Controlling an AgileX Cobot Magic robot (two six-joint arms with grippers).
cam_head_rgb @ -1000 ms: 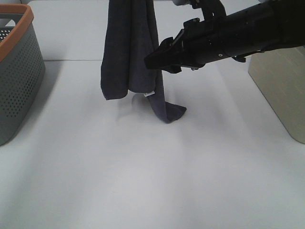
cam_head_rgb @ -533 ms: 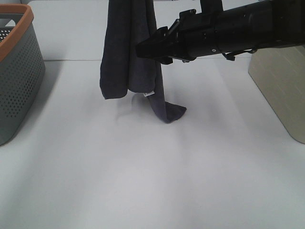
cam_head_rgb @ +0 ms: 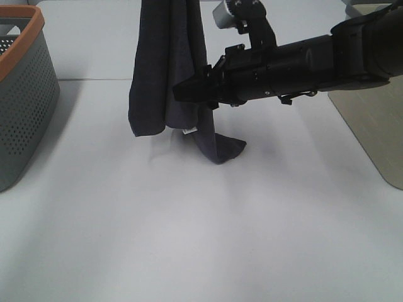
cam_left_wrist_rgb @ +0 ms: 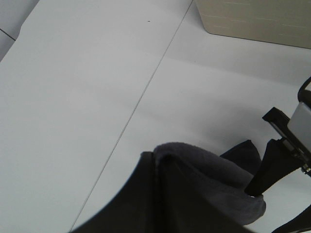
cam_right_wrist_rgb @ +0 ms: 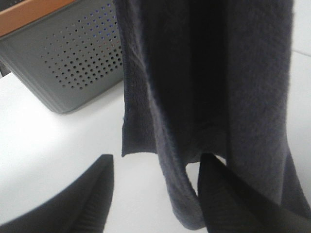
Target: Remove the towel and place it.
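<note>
A dark grey towel point(cam_head_rgb: 167, 63) hangs straight down from above the exterior view's top edge, and its lower tip rests on the white table point(cam_head_rgb: 189, 239). In the left wrist view the towel point(cam_left_wrist_rgb: 209, 179) is bunched right under the camera and covers my left gripper's fingers. My right gripper point(cam_head_rgb: 186, 94) reaches in from the right, open, against the towel's right side at mid height. In the right wrist view its fingers point(cam_right_wrist_rgb: 92, 199) stand apart, with a hanging fold of the towel point(cam_right_wrist_rgb: 194, 73) between them.
A grey perforated basket point(cam_head_rgb: 19, 94) with an orange rim stands at the left edge and also shows in the right wrist view point(cam_right_wrist_rgb: 73, 63). A beige box point(cam_head_rgb: 371, 119) stands at the right edge. The right arm point(cam_left_wrist_rgb: 282, 155) shows in the left wrist view.
My right gripper has moved left and slightly down, up against the towel. The towel's lower left part has shifted a little to the left.
</note>
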